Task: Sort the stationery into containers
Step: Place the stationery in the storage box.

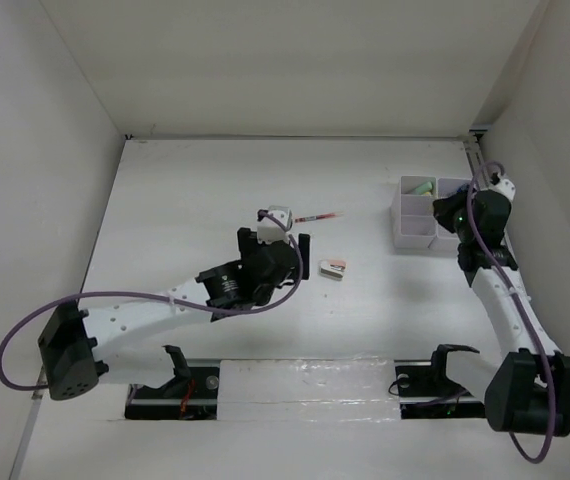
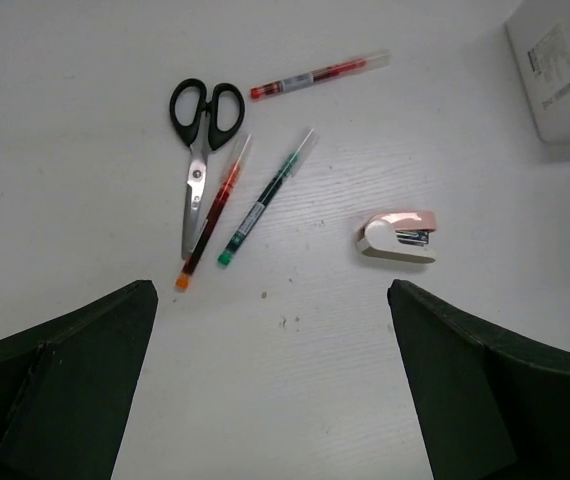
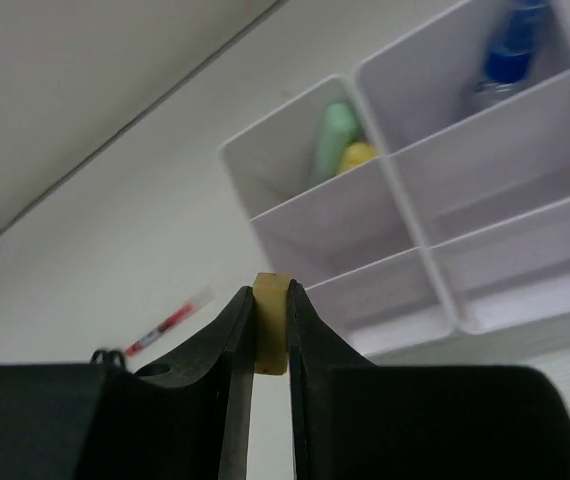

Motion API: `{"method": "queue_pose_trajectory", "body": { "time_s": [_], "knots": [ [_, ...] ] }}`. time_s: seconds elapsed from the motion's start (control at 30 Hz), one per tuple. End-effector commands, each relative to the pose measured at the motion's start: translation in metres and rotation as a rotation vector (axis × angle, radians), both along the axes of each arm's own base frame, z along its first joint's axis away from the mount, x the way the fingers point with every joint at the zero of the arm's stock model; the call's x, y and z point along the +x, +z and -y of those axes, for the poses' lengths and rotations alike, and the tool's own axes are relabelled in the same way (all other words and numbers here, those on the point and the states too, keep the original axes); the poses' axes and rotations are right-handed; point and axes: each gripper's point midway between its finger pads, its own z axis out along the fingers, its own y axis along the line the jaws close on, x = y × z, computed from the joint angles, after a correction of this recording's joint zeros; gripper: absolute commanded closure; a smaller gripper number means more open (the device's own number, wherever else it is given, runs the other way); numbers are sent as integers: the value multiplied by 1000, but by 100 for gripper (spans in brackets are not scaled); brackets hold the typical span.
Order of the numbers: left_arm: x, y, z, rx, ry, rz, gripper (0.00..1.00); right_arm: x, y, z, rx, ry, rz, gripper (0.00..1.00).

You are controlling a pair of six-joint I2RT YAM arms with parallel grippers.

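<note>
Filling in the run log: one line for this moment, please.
left gripper open near scissors | right gripper shut on yellowish block near organizer box

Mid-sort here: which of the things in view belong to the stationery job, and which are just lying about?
Job:
- scissors
- red pen, orange pen, green pen
- pink-and-white stapler
- yellowish block in the right gripper
- organizer box with green marker, yellow marker and blue item inside

Just there:
- purple cable
- base rail

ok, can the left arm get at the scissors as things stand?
Probably yes: left gripper is open, scissors lie flat ahead, uncovered; the orange pen beside the blades might get caught.
</note>
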Motion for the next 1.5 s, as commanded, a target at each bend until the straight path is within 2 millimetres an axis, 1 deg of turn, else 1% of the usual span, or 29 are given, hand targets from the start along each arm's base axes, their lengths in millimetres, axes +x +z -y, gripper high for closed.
{"method": "queue_pose_trajectory", "body": {
  "time_s": [0.0,0.07,0.1,0.13,0.17,0.2,0.3,0.4,0.47,0.53,0.57,0.6,0.63,0.67,0.73,0.77,0.8,0.83,0.87,1.03,1.1,1.13,1.17,1.2,1.23,1.33,1.37,1.4,1.47],
  "knots": [
    [6,0,-1,-2,86,-24,0,7,21,38,-17,-92,51,100],
    [9,-8,7,28,79,-44,0,5,26,61,-10,-164,61,100],
    [8,-15,7,53,79,-56,0,4,26,69,-4,-194,62,100],
    [9,-17,11,56,72,-64,0,5,28,76,-7,-211,83,100],
    [8,-33,17,89,59,-102,0,6,31,88,1,-246,99,100],
    [8,-33,17,89,59,-103,0,4,26,93,2,-259,90,100],
    [7,-48,21,88,72,-136,0,11,20,104,30,-288,90,100],
    [6,-53,20,83,83,-147,0,23,11,114,56,-304,58,100],
    [3,-58,18,84,74,-157,0,33,4,117,68,-307,41,100],
    [1,-52,17,57,66,-151,0,42,4,113,95,-264,50,100],
    [0,-53,15,52,66,-149,0,44,-4,115,113,-266,37,100],
    [-1,-51,16,52,52,-148,0,46,-7,116,114,-266,35,100],
    [-3,-50,12,47,52,-145,0,48,-2,112,119,-242,44,100],
    [-4,-51,10,48,52,-146,0,51,-5,113,120,-242,43,100],
    [-6,-47,6,42,46,-136,0,50,-9,111,134,-237,40,100],
    [-7,-48,3,50,42,-133,0,51,-6,111,141,-239,54,100],
    [-7,-48,3,50,42,-133,0,48,-16,110,144,-240,38,100],
    [-8,-42,2,35,41,-126,0,49,-14,110,142,-239,47,100],
    [-7,-40,0,36,41,-112,0,46,-20,111,142,-251,34,100],
    [-7,-38,-2,31,30,-95,0,47,-30,111,146,-252,17,100],
    [-8,-38,-1,36,18,-99,0,48,-27,112,144,-251,28,100],
    [-8,-38,-1,36,18,-99,0,49,-31,112,146,-252,17,100],
    [-8,-38,-1,36,18,-99,0,50,-29,112,144,-251,26,100],
    [-8,-38,-1,36,18,-99,0,50,-35,114,143,-262,14,100],
    [-8,-38,-1,36,18,-99,0,52,-30,115,141,-262,25,100],
    [-9,-40,-3,38,22,-106,0,53,-38,116,145,-263,5,100],
    [-9,-40,-3,38,22,-106,0,55,-34,116,143,-262,14,100],
    [-9,-40,-3,38,22,-106,0,56,-39,117,146,-263,2,100],
    [-9,-37,-3,30,22,-102,0,56,-39,117,146,-263,2,100]
  ]
}}
